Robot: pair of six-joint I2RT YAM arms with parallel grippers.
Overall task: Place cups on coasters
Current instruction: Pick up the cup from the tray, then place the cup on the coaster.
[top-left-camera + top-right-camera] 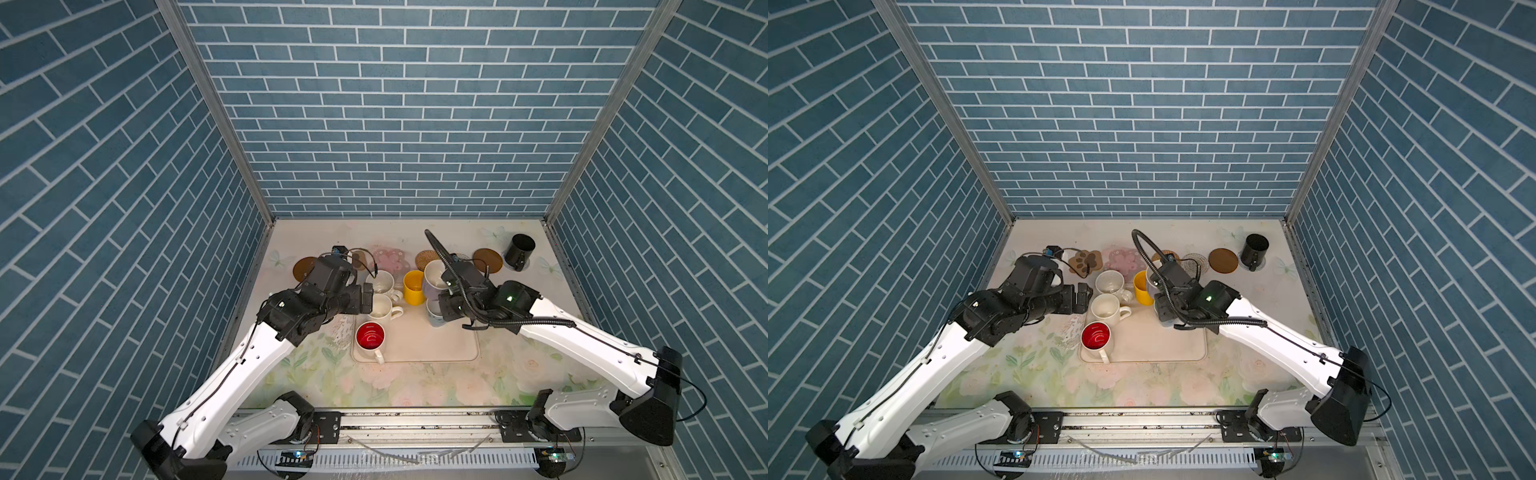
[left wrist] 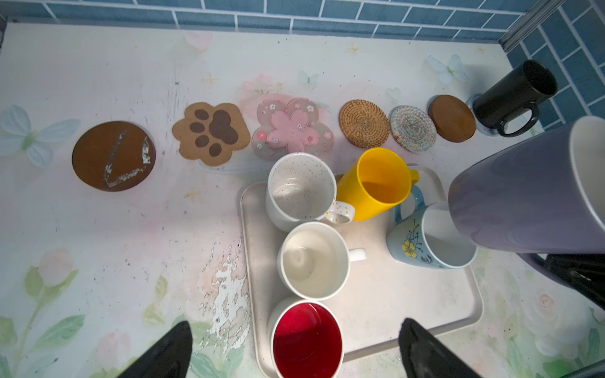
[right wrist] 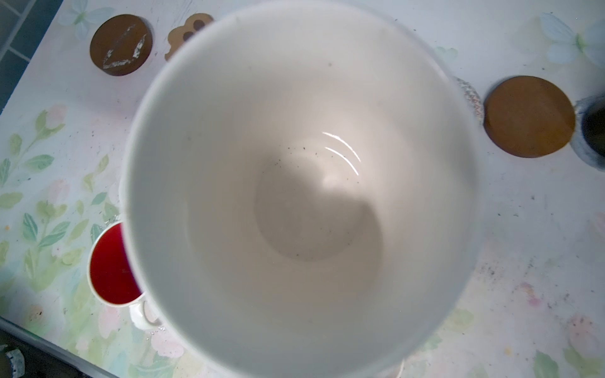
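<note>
- Black right gripper (image 2: 569, 273) is clamped on the handle side of the lavender mug (image 2: 523, 189). It holds this one mug tilted, just above the light blue mug (image 2: 425, 242). The right wrist view looks into its glossy white inside.
- Left gripper (image 1: 368, 297) has its two dark fingers (image 2: 163, 353) wide apart with nothing between them. In both top views it sits at mid-frame, just left of the two cream-white mugs.
- Seven handled ceramic mugs show in all: one held, five on the tray, one off it.
- Cream tray (image 2: 409, 327) is a smooth rectangle with rounded corners, just below mid-frame in both top views.
- Down its left side stand a speckled cream-white mug (image 2: 301, 189), a plain cream-white mug (image 2: 314, 261) and a white mug with a red inside (image 2: 307, 340).
- The yellow mug (image 2: 379, 183) stands at its upper edge, and the light blue mug, painted with a yellow flower, on its right.
- Tall, straight-sided black mug (image 2: 514, 95) stands right of mid-frame on a pale coaster (image 3: 578, 147), of which only the rim shows.
- Six bare coasters lie in a row above the tray:
- two smooth round ones, the scratched brown disc (image 2: 113, 156) and the clean brown disc (image 2: 453, 117);
- one tan paw coaster (image 2: 209, 132);
- one pink flower coaster (image 2: 291, 131);
- one coiled rattan round (image 2: 363, 122);
- one pale woven round (image 2: 412, 129).
- Floral-printed table (image 2: 131, 245) is scuffed, and its surface is flaked beside the tray.
</note>
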